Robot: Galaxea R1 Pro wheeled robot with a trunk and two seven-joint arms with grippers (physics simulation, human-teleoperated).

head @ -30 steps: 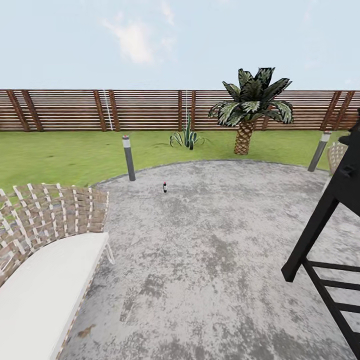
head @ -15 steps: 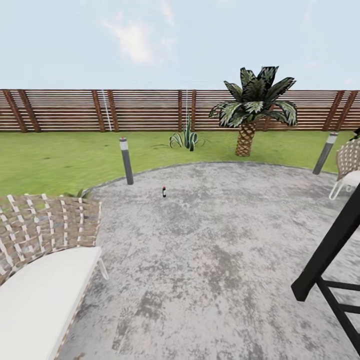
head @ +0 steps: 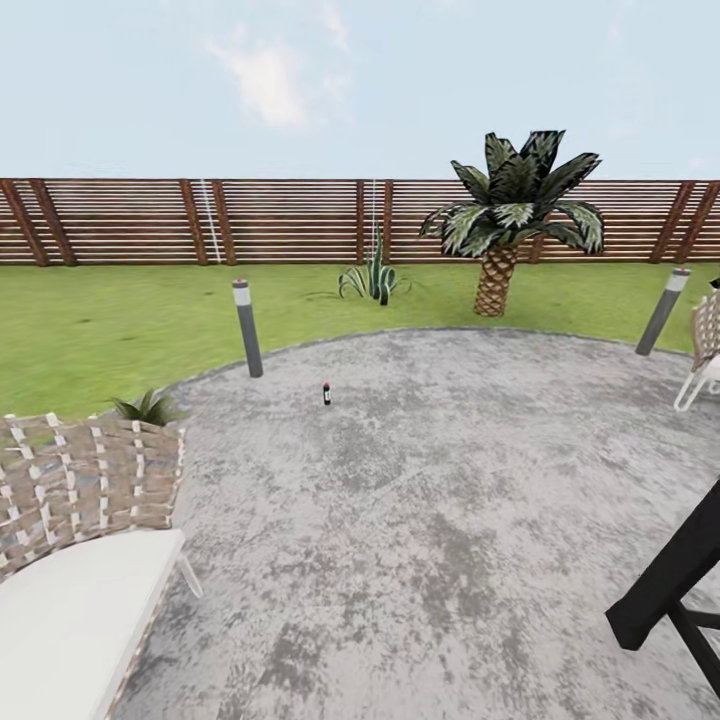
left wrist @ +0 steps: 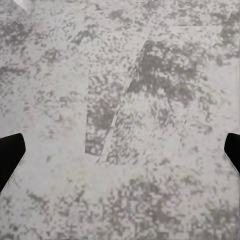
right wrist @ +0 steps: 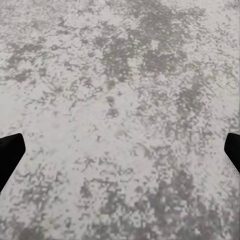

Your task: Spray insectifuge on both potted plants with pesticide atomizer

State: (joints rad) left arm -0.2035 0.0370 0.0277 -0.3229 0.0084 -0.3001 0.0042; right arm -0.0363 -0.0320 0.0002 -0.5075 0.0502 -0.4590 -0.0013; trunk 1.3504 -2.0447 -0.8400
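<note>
A small dark atomizer (head: 327, 393) stands on grey paving (head: 440, 480); both grippers' fingers (left wrist: 10, 155) (right wrist: 10, 152) spread wide, empty.

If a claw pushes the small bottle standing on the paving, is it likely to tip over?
Probably yes. The small bottle stands upright, narrow and taller than wide, so a high push would likely topple it. It looks small and probably light. The speckled paving appears flat, so it might roll afterwards.
</note>
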